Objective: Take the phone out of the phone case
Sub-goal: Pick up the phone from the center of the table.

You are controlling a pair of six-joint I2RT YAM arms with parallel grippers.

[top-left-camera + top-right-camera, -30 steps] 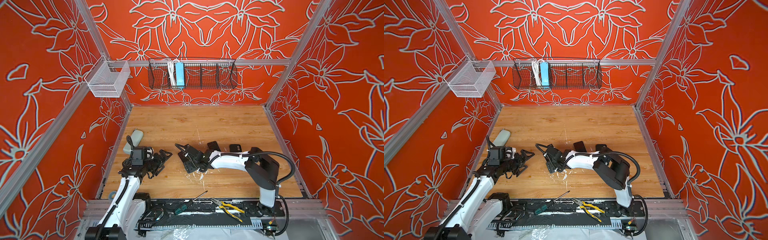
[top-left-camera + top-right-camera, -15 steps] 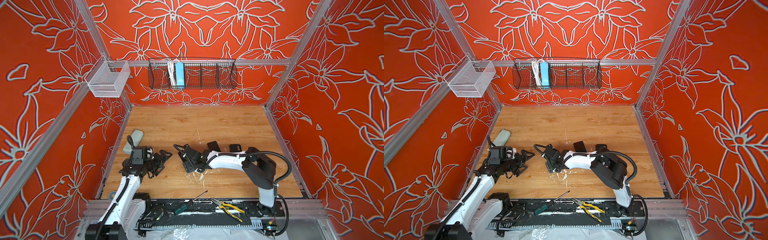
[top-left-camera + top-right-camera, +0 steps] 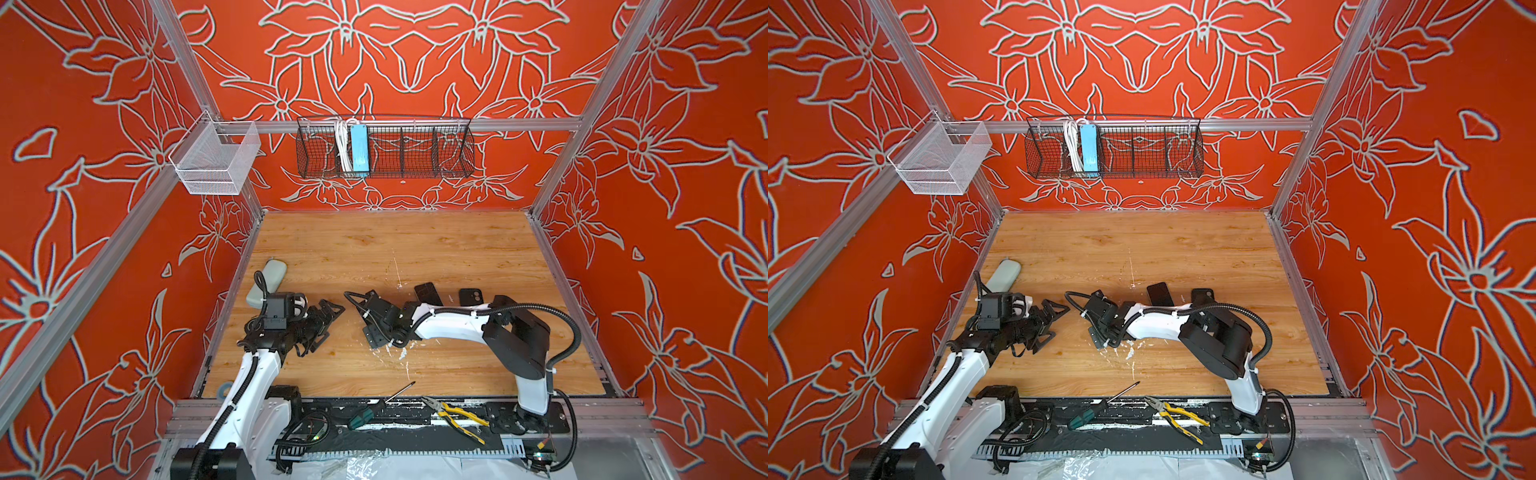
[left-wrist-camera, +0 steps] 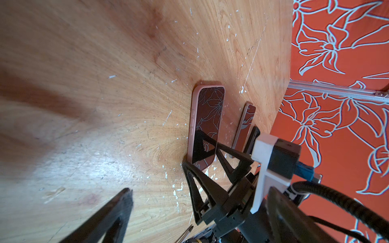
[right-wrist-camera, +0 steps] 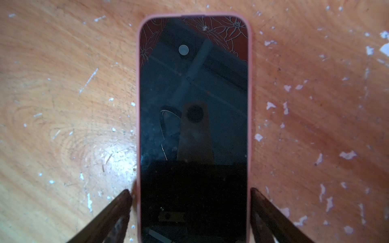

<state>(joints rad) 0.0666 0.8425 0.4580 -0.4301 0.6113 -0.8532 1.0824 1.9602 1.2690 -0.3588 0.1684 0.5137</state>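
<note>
Right fingers [image 5: 112, 212] flanking pink phone case [image 5: 138, 105], phone [image 5: 193, 130] inside

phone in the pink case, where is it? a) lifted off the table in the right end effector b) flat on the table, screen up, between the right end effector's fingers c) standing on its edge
b: right wrist view shows the phone lying screen-up on the table, fingers of the right end effector either side
</note>
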